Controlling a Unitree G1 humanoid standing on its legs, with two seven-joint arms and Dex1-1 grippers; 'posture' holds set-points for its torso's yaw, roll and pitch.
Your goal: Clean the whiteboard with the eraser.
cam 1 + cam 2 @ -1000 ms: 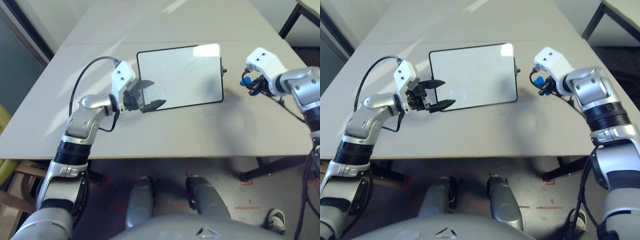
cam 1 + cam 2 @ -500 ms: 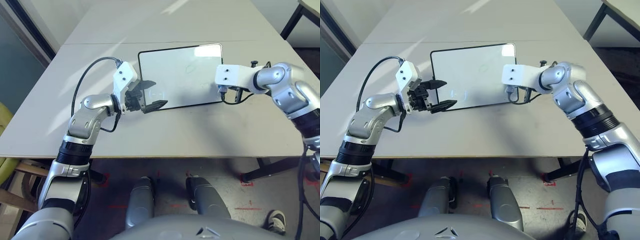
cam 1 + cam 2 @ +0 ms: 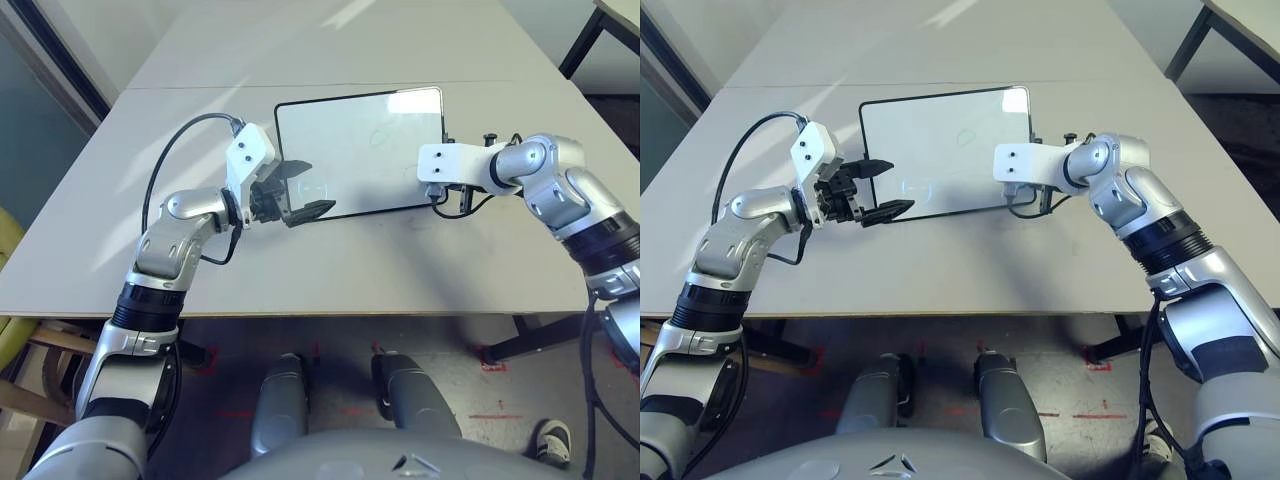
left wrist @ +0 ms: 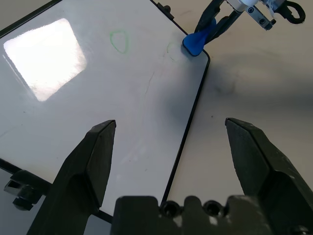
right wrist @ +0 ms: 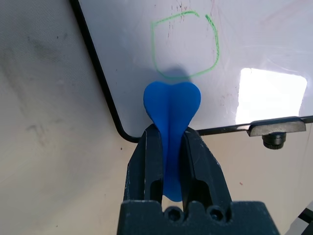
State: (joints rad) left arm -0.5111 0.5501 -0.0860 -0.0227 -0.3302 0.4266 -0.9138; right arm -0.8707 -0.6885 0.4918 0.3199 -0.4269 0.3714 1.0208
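Note:
The whiteboard [image 3: 350, 140] lies flat mid-table, with a green doodle [image 5: 185, 46] near its near-right corner. My right gripper [image 5: 171, 132] is shut on the blue eraser [image 5: 171, 105], whose heart-shaped end rests on the board just inside that corner, below the doodle. The eraser [image 4: 194, 42] also appears at that corner in the left wrist view. In the head views the right wrist's white block [image 3: 443, 160] hangs over the board's right edge. My left gripper [image 3: 315, 187] is open over the board's near-left part, nothing between its fingers.
The grey table [image 3: 330, 260] has a seam [image 3: 200, 86] across it behind the board, and its front edge runs close below both arms. A small knob [image 5: 275, 139] sticks out of the board's right edge. A black cable [image 3: 165, 160] loops from my left wrist.
My right arm swung in from right of the board, bringing the eraser onto its near-right corner. The left arm stayed put.

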